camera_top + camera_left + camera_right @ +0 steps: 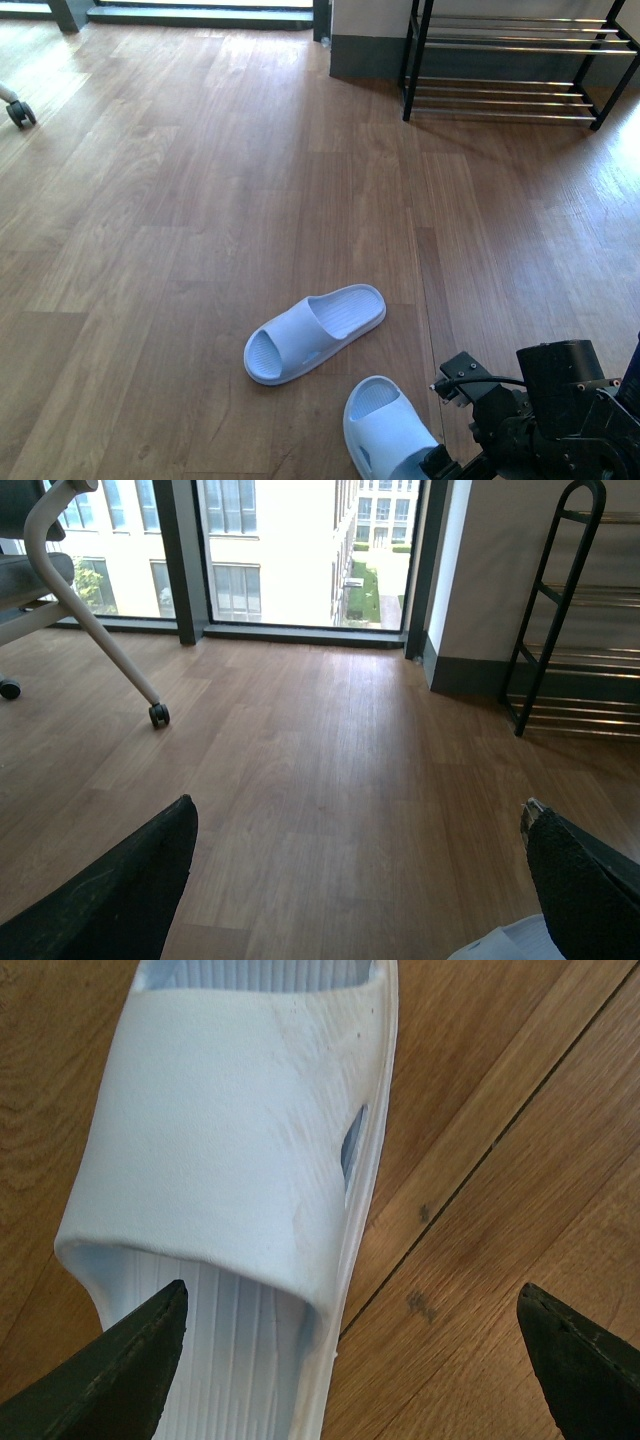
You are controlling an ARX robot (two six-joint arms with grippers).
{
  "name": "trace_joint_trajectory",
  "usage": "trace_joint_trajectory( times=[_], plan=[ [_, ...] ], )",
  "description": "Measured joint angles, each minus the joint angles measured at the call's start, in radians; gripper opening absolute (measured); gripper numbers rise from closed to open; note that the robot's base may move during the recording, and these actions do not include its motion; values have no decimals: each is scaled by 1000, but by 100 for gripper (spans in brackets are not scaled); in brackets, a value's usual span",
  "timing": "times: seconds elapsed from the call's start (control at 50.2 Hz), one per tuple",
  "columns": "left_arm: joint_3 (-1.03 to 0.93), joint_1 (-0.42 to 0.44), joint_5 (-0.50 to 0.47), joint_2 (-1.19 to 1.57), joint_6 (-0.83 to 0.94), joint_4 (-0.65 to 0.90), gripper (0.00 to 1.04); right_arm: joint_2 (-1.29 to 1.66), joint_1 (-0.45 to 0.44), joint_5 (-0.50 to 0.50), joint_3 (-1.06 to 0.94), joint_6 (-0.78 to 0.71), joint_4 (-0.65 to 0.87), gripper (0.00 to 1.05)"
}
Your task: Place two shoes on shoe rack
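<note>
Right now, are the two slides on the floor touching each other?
Apart. The front view shows bare wood floor between the farther slide and the nearer slide.

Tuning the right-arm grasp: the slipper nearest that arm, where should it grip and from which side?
Probably the strap of the near slipper. It lies flat, sole down, and the strap arches over the ribbed footbed, leaving a gap. Come from above: one finger under the strap's edge, one on top. The right gripper is open over that edge.
</note>
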Motion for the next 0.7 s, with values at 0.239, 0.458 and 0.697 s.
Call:
trace_joint_trajectory(
  times=[0.239, 0.458, 0.697],
  plan=[
    [0, 0, 0, 0, 0, 0, 95, 6, 0, 20, -12, -5, 81, 95],
    [0, 0, 0, 0, 0, 0, 95, 7, 1, 43, -13, -62, 65, 95],
    [0, 0, 0, 0, 0, 0, 95, 10, 5, 95, -20, -91, 119, 95]
  ],
)
